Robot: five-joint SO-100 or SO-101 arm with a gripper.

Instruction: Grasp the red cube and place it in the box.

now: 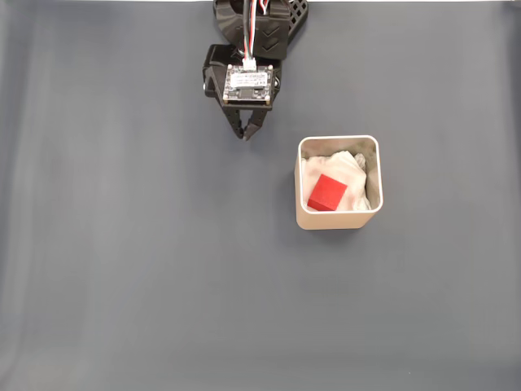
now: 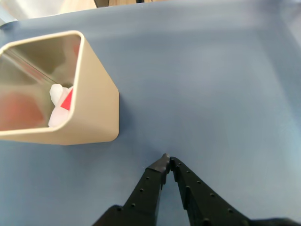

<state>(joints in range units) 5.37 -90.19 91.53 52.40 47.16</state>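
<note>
The red cube (image 1: 327,194) lies inside the beige box (image 1: 303,213), resting on white padding. In the wrist view a sliver of the red cube (image 2: 67,100) peeks over the near wall of the box (image 2: 94,101) at the upper left. My black gripper (image 1: 246,136) hovers up and to the left of the box in the fixed view, apart from it, its fingertips closed together with nothing between them. In the wrist view the gripper (image 2: 167,159) points up from the bottom edge, tips touching, to the right of the box.
A plain dark grey-blue mat (image 1: 122,269) covers the table in all directions. The arm's base (image 1: 259,20) sits at the top edge of the fixed view. A pale surface lies beyond the mat's far edge (image 2: 42,7) in the wrist view.
</note>
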